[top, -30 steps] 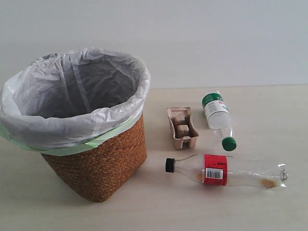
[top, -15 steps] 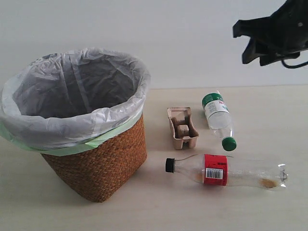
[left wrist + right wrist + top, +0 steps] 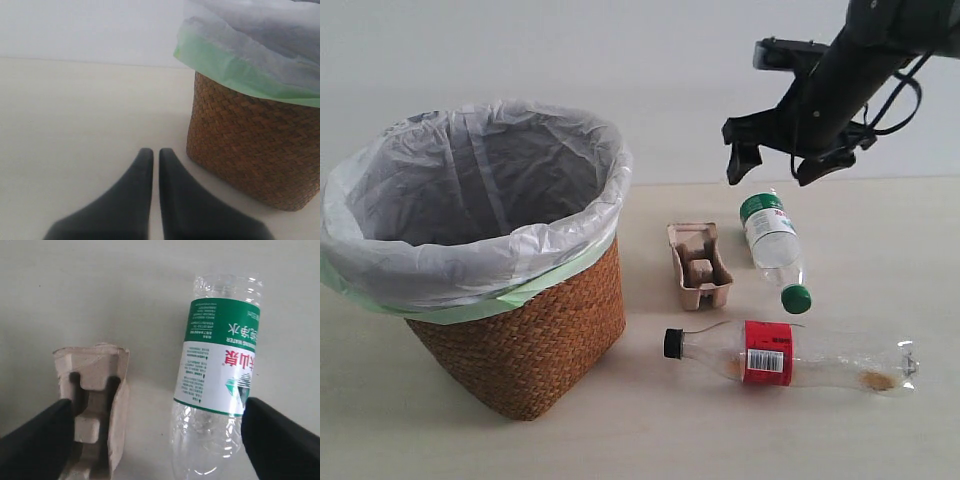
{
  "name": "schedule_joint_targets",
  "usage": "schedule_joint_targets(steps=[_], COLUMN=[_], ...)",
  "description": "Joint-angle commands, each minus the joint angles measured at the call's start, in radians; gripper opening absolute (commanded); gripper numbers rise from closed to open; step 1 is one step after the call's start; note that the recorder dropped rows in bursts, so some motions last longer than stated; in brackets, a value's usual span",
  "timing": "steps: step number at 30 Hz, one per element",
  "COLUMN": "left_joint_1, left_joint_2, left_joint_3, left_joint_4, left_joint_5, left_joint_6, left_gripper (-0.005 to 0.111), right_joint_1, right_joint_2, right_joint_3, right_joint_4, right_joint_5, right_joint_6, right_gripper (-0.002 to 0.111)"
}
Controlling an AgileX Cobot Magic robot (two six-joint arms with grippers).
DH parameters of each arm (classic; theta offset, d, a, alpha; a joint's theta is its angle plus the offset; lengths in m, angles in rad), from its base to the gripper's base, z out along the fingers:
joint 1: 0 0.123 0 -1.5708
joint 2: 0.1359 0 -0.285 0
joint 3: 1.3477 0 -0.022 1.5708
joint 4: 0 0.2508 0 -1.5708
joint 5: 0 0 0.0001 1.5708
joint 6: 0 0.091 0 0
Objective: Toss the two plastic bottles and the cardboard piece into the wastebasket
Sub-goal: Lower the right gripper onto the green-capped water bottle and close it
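Observation:
The brown wicker wastebasket (image 3: 525, 340) with its white bag stands at the left. The beige cardboard tray (image 3: 698, 265) lies right of it. The short green-capped bottle (image 3: 773, 245) lies beside the tray, and the long black-capped bottle (image 3: 790, 357) lies nearer the front. My right gripper (image 3: 775, 168) hangs open in the air just above the green bottle's base; its wrist view looks down on the green-label bottle (image 3: 217, 385) and the cardboard tray (image 3: 95, 400), with the wide jaws (image 3: 157, 407) spanning both. My left gripper (image 3: 156, 155) is shut, empty, well above the table beside the wastebasket (image 3: 250, 150).
A pale wooden table (image 3: 880, 260) carries everything, and a plain white wall rises behind it. The basket's bag rim (image 3: 480, 290) overhangs the wicker with a pale green edge.
The right arm came in from the upper right and dropped left and down until its open gripper hangs over the green bottle. Bottles, tray and basket have not moved.

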Motion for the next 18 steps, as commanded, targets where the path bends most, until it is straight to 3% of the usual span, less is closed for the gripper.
schedule_joint_targets(steps=[1,5,18], left_joint_1=[0.001,0.001,0.001], left_joint_2=[-0.003,-0.003,-0.003], left_joint_3=[0.004,0.004,0.004], left_joint_4=[0.003,0.003,0.003], left_joint_5=[-0.001,-0.001,-0.001], left_joint_6=[-0.008,-0.008,-0.008], left_gripper=[0.004,0.004,0.004], right_joint_1=[0.006,0.006,0.006], right_joint_2=[0.050,0.052,0.181], right_joint_3=[-0.058,-0.062,-0.060], right_joint_4=[-0.056,-0.179,-0.184], right_joint_5=[0.023,0.025,-0.048], right_joint_6=[0.029,0.096,0.128], right_gripper=[0.081,0.081,0.081])
